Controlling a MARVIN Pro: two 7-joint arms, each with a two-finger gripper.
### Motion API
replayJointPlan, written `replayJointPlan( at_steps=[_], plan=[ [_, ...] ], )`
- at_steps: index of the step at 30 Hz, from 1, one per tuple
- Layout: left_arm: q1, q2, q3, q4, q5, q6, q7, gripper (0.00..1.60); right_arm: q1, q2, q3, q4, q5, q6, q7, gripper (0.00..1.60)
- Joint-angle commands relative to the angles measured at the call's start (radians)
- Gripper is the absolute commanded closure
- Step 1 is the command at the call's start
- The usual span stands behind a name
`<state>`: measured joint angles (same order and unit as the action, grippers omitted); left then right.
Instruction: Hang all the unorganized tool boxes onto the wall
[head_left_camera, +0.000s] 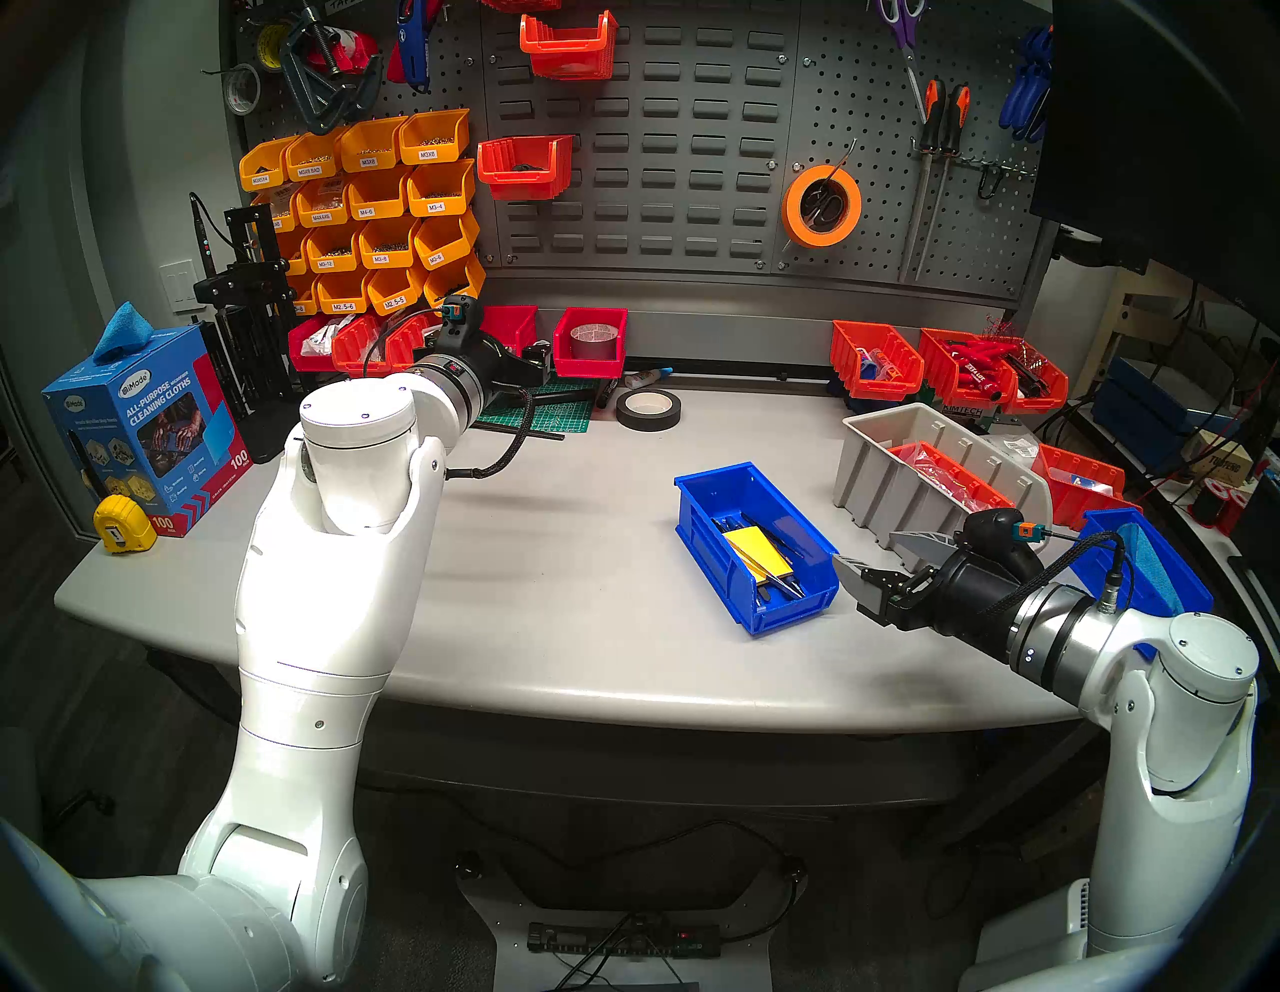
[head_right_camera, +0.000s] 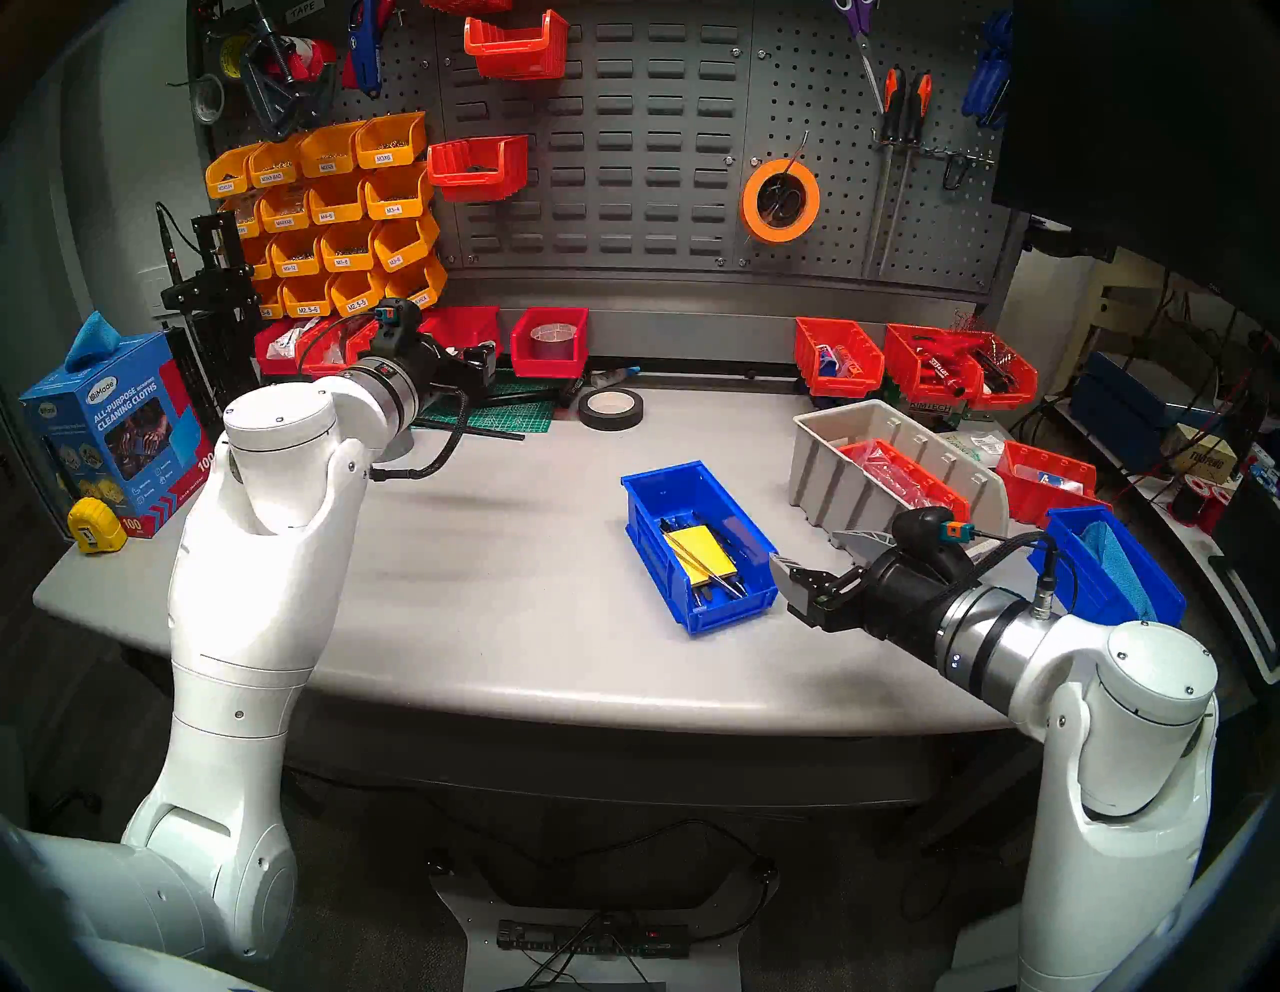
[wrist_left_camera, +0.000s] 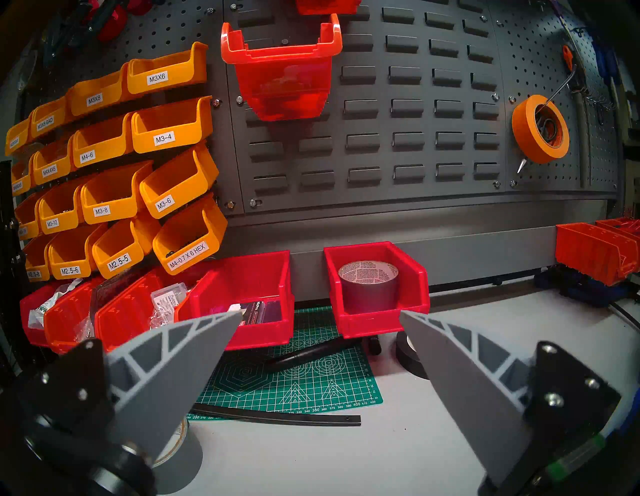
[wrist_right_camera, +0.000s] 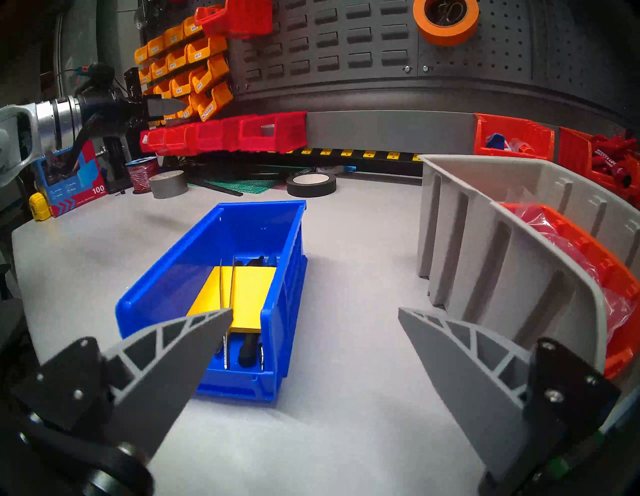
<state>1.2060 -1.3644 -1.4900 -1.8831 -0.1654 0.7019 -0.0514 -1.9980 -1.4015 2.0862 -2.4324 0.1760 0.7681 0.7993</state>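
Note:
A blue tool box (head_left_camera: 776, 609) holding a yellow pad and tweezers lies mid-table. Just to its right my right gripper (wrist_right_camera: 315, 311) hovers open and empty, between it and the larger beige-grey ribbed box (head_left_camera: 893, 478), which holds an orange bin of red bags. My left gripper (wrist_left_camera: 320, 313) is open and empty, facing a row of red tool boxes at the base of the wall (head_left_camera: 658, 138); the nearest are one with a grey tape roll (wrist_left_camera: 377, 322) and one with a packet (wrist_left_camera: 256, 277). Three red boxes (head_left_camera: 524, 166) hang on the louvred panel.
Yellow-orange labelled bins (head_left_camera: 374, 208) fill the wall's left side. A black tape roll (head_left_camera: 648, 409) and a green cutting mat (wrist_left_camera: 304, 377) lie behind centre. Orange bins (head_left_camera: 949, 367) and a second blue bin with a cloth (head_left_camera: 1143, 561) crowd the right. A cloth box (head_left_camera: 138, 429) stands at far left.

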Motion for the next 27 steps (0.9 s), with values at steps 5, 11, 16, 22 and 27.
replayJointPlan(
  at_steps=[5, 11, 16, 22, 27],
  plan=[
    [-0.017, 0.001, 0.000, -0.013, -0.001, -0.009, 0.001, 0.00, 0.038, -0.005, -0.047, -0.011, -0.017, -0.015, -0.027, 0.00],
    [-0.017, 0.003, 0.001, -0.013, -0.004, -0.009, 0.004, 0.00, 0.072, -0.002, -0.098, 0.006, -0.037, -0.017, -0.048, 0.00],
    [-0.017, 0.004, 0.002, -0.013, -0.005, -0.009, 0.005, 0.00, 0.090, -0.004, -0.127, 0.027, -0.049, -0.024, -0.061, 0.00],
    [-0.017, 0.005, 0.003, -0.013, -0.008, -0.010, 0.007, 0.00, 0.107, -0.007, -0.167, 0.063, -0.068, -0.041, -0.080, 0.00],
    [-0.018, 0.007, 0.004, -0.013, -0.010, -0.010, 0.009, 0.00, 0.127, -0.015, -0.194, 0.081, -0.083, -0.050, -0.103, 1.60]
  ],
)
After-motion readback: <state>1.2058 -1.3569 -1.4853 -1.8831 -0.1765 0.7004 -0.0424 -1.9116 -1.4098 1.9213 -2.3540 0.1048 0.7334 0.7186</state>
